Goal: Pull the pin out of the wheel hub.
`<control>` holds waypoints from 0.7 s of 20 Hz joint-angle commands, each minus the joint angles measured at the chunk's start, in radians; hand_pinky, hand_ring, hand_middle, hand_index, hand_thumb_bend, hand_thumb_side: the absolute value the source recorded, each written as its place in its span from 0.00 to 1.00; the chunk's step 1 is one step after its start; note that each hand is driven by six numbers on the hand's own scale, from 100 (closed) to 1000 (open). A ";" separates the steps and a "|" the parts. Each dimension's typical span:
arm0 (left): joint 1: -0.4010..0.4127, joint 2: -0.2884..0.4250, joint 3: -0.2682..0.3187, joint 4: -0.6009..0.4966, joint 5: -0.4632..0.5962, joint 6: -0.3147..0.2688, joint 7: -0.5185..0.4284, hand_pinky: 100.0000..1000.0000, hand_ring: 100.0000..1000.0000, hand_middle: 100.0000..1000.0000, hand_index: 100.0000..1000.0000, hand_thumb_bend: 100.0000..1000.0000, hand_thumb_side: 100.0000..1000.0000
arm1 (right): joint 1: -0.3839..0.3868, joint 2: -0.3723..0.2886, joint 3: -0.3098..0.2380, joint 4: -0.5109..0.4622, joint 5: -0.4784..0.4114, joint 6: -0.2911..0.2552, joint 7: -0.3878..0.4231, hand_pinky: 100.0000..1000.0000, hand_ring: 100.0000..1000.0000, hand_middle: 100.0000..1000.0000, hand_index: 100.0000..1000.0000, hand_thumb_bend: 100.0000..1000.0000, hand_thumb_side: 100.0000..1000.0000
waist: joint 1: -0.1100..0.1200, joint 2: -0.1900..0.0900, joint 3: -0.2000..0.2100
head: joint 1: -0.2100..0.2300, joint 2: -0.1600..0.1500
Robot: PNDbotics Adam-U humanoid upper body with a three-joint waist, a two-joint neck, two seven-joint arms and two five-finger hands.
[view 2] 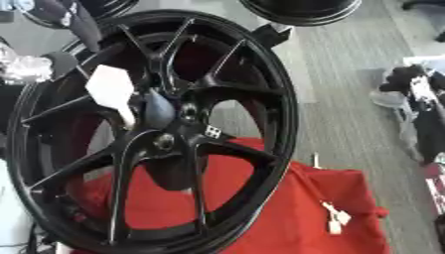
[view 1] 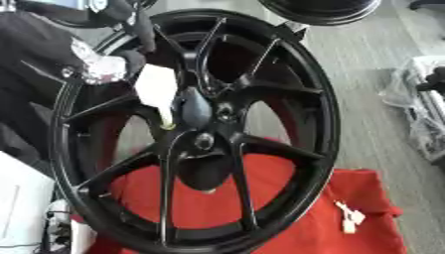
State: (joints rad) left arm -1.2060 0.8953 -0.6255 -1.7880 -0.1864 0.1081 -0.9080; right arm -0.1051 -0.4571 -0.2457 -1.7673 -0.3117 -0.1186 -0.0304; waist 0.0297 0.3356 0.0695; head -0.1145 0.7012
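Note:
A black multi-spoke wheel (view 1: 287,84) lies face up over a red cloth (view 1: 347,188), its hub (view 1: 204,141) facing me. A pin with a flat white head (view 1: 156,88) and a thin pale shaft (view 2: 128,116) sticks out of the hub area, just left of a dark oval part (view 1: 195,109). My left hand (view 1: 132,58) comes in from the upper left over the rim, its silver wrist (view 1: 104,68) showing. It sits up and to the left of the white head, with a gap between them, and its hold is hidden. My right hand shows in no view.
A second black wheel (view 1: 317,10) lies at the top. Dark items in clear plastic (view 1: 426,99) sit at the right on the grey floor. White tags (view 1: 350,216) lie on the cloth at the lower right. A white box (view 1: 22,198) stands at the lower left.

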 commanded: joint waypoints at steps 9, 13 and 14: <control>-0.023 -0.009 -0.014 0.025 0.053 0.071 0.001 0.84 0.84 0.80 0.84 0.20 0.40 | -0.005 -0.034 -0.003 -0.010 0.013 0.009 0.002 0.94 0.59 0.54 0.62 0.00 0.57 | -0.001 -0.028 -0.003 | -0.001 0.004; -0.029 -0.018 -0.020 0.030 0.046 0.078 0.001 0.84 0.84 0.80 0.84 0.23 0.42 | -0.005 -0.034 -0.003 -0.010 0.014 0.010 0.002 0.94 0.59 0.54 0.62 0.00 0.57 | -0.001 -0.028 -0.003 | -0.003 0.004; -0.031 -0.023 -0.022 0.033 0.043 0.080 0.001 0.84 0.84 0.80 0.84 0.24 0.44 | -0.005 -0.033 -0.002 -0.009 0.014 0.010 0.003 0.94 0.59 0.54 0.62 0.00 0.57 | -0.002 -0.028 -0.003 | -0.003 0.004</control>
State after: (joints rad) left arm -1.2148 0.8617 -0.6513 -1.7553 -0.1407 0.1805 -0.9058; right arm -0.1052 -0.4611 -0.2448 -1.7668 -0.3028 -0.1103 -0.0274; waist 0.0300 0.3356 0.0682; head -0.1157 0.7020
